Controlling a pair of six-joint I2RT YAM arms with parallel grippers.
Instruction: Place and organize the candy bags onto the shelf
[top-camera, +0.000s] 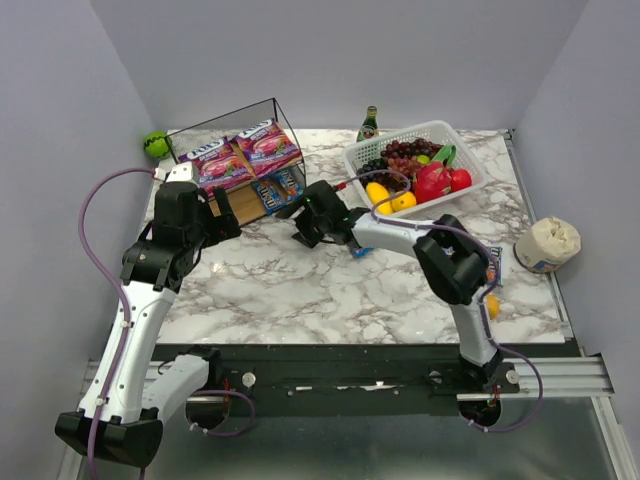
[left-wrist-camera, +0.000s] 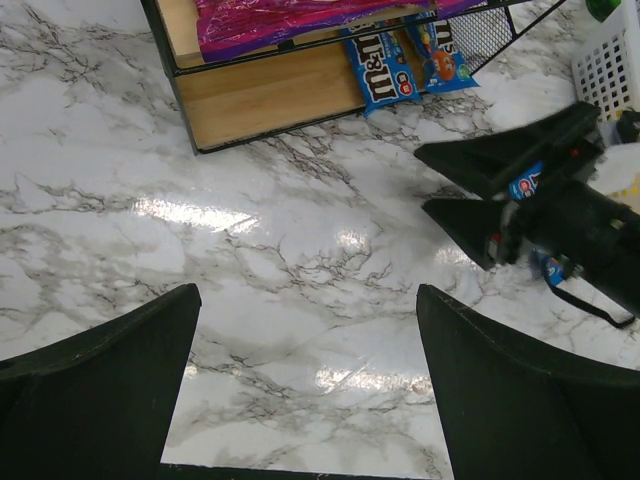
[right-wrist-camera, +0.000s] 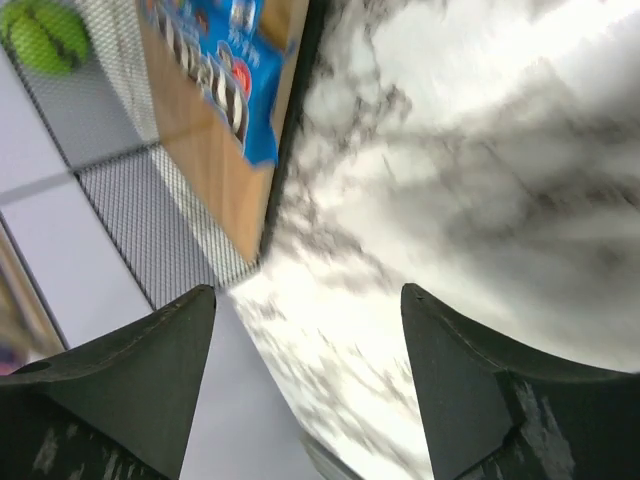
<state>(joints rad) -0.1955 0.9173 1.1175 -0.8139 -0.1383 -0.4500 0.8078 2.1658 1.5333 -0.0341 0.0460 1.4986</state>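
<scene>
Top view: two purple candy bags are lying on the upper tier of the shelf at eleven o'clock, with blue packets on its lower board.

Left wrist view: the left gripper is hanging wide open and empty over the marble table.

Right wrist view, blurred: the right gripper is gaping wide and empty, facing the blue packets. The shelf is cut off.

Left arm and right arm had white links with black joint housings. Thin purple cable ran along each. Fingers were matte black, wedge-shaped, right ones scuffed with pale flecks.
</scene>
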